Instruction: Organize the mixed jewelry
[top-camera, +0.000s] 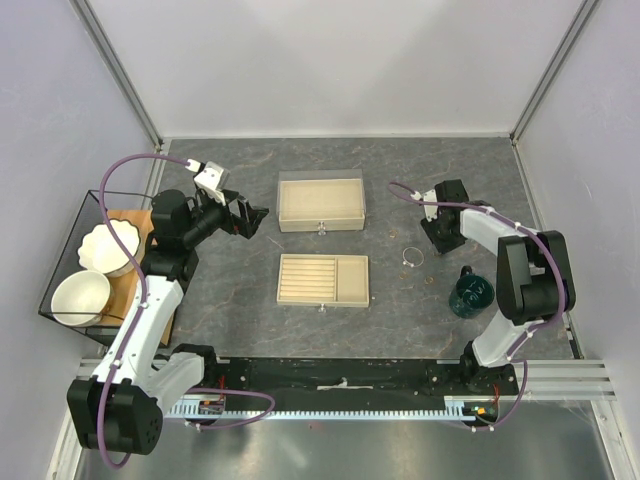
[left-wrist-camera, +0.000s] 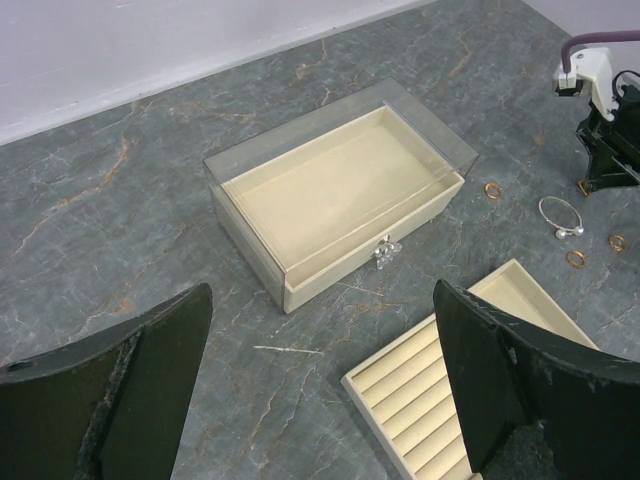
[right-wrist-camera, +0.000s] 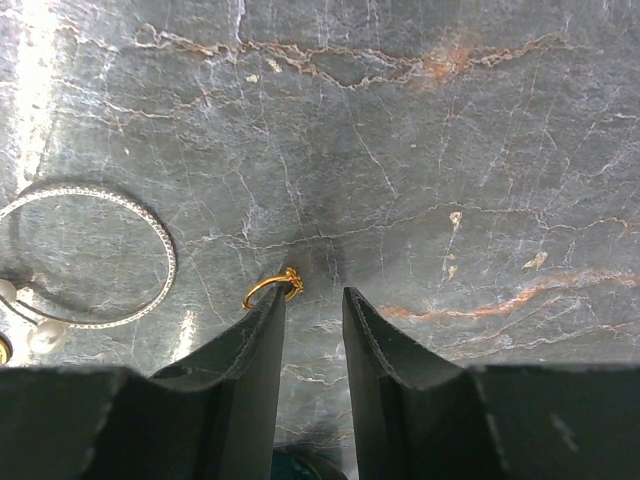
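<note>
A small gold ring (right-wrist-camera: 262, 287) lies on the dark marbled table, right at the tip of my right gripper's left finger, which hides part of it. My right gripper (right-wrist-camera: 313, 293) points down at the table, its jaws a narrow gap apart with only bare table between them. A thin silver bracelet (right-wrist-camera: 172, 262) with pearl ends lies to the ring's left. The left wrist view shows the bracelet (left-wrist-camera: 543, 210) and three gold rings (left-wrist-camera: 492, 190) (left-wrist-camera: 576, 258) (left-wrist-camera: 617, 242) near the right arm. My left gripper (left-wrist-camera: 322, 290) hangs wide open and empty above the table.
A clear-lidded beige box (top-camera: 320, 203) stands at the back centre, and a beige slotted tray (top-camera: 322, 279) lies in front of it. A dark green glass vessel (top-camera: 470, 296) stands by the right arm. Two white bowls (top-camera: 108, 246) (top-camera: 80, 297) sit on a rack at the far left.
</note>
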